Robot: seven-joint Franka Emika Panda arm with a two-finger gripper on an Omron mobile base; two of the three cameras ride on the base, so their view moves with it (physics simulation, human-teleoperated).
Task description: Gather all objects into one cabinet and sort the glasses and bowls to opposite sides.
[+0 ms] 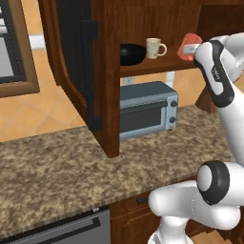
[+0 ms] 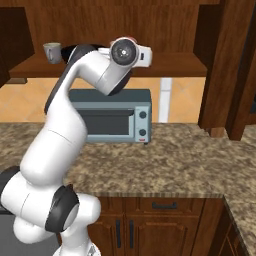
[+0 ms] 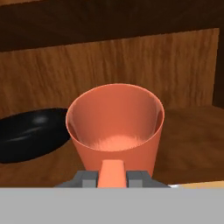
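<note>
My gripper (image 3: 113,176) is shut on the handle of the orange-red cup (image 3: 114,127), which is tilted over the shelf of the wooden wall cabinet (image 1: 107,95). In the left base view the cup (image 1: 187,44) sits near the middle of that shelf, with the gripper (image 1: 190,49) against it. I cannot tell if its base touches the wood. The wide black bowl (image 1: 131,53) lies at the shelf's left end and shows left of the cup in the hand view (image 3: 30,133). A cream mug (image 1: 155,47) stands between bowl and cup, and another, greyish one appears in the right base view (image 2: 51,51).
The cabinet's mesh door (image 1: 71,47) hangs open to the left with its black handle (image 1: 90,71). A grey toaster oven (image 1: 147,109) stands on the speckled counter (image 1: 57,162) under the shelf. Wooden posts (image 2: 220,70) rise at the right.
</note>
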